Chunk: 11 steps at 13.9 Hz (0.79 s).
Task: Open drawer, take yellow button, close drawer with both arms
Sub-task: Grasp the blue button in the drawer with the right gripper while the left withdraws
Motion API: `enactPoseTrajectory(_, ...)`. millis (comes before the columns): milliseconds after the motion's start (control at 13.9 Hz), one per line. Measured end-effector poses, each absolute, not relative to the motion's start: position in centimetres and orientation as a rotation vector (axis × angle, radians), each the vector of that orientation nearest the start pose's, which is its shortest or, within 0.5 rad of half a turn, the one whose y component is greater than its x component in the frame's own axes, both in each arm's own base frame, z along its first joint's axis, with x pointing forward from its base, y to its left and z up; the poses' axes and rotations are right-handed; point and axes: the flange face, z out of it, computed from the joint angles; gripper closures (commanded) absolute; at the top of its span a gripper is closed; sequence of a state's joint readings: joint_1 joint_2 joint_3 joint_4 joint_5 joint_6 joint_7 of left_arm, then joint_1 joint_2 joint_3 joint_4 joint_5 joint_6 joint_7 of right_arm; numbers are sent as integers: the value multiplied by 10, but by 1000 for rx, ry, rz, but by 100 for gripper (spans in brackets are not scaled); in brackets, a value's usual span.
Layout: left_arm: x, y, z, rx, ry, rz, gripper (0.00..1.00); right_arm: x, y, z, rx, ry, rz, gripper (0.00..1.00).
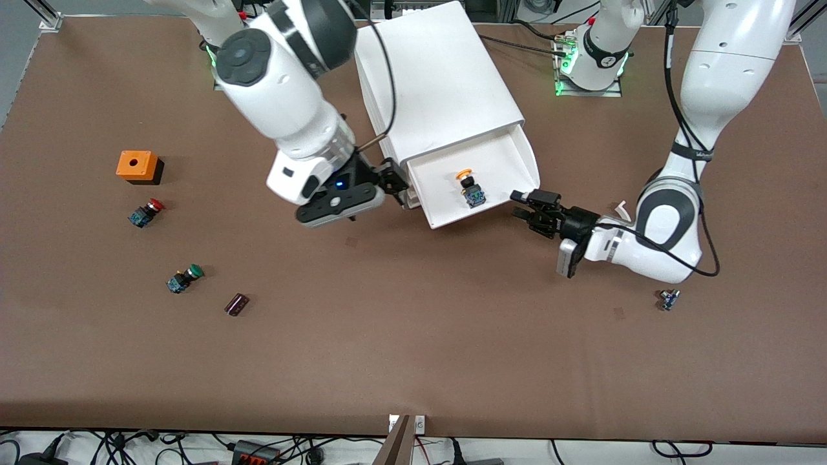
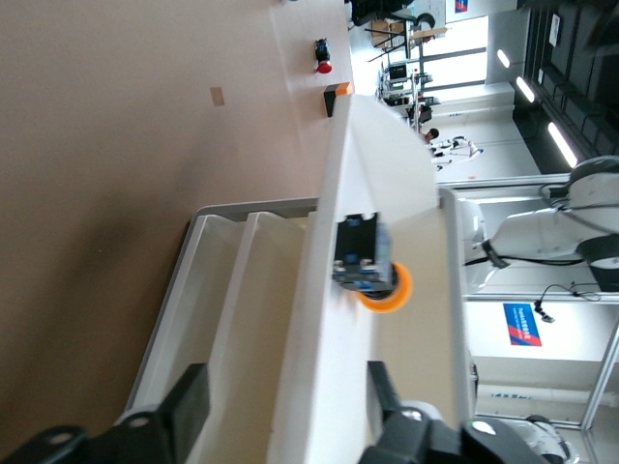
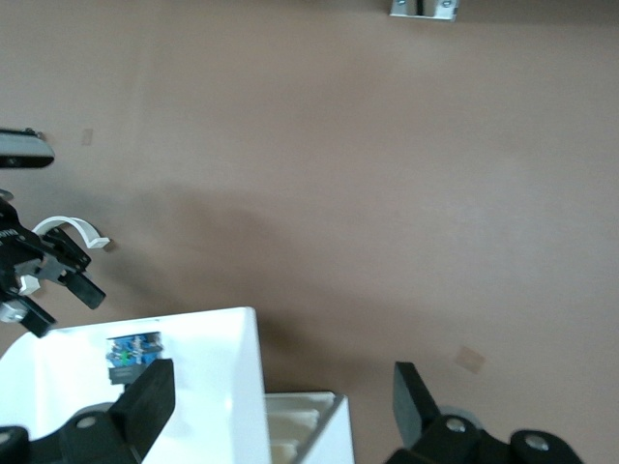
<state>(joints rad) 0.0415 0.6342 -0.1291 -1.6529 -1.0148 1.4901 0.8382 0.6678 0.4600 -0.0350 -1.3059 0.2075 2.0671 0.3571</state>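
The white cabinet (image 1: pixel 433 84) stands at the table's middle. Its top drawer (image 1: pixel 481 216) is pulled out toward the front camera. The button (image 1: pixel 468 187), orange-capped with a dark body, lies on the drawer floor (image 2: pixel 368 271) (image 3: pixel 132 353). My left gripper (image 1: pixel 524 205) is at the drawer's front corner toward the left arm's end. It is open (image 2: pixel 285 401), its fingers straddling the drawer wall (image 2: pixel 329 290) with a gap on each side. My right gripper (image 1: pixel 393 181) is open (image 3: pixel 285 396) over the drawer's side edge (image 3: pixel 213 358) at the right arm's end, holding nothing.
Toward the right arm's end lie an orange box (image 1: pixel 137 166), a red-capped button (image 1: pixel 146 212), a green-capped button (image 1: pixel 184 279) and a small dark part (image 1: pixel 236 304). A small blue-black part (image 1: pixel 669 299) and a white clip (image 1: pixel 621 208) lie near the left arm.
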Motion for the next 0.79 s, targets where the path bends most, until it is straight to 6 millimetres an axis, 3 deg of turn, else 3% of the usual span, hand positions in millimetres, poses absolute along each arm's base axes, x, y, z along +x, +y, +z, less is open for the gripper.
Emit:
enactPoseTrajectory(143, 622, -121, 295, 1834, -471, -371, 0, 563, 468, 505, -2807, -315, -261, 0)
enactPoseTrajectory(502, 641, -87, 400, 2262, -541, -502, 0, 532, 538, 479, -2806, -440, -264, 0)
enactPoseTrajectory(789, 636, -78, 443, 2744, -764, -601, 0, 515, 575, 448, -2815, -477, -256, 3)
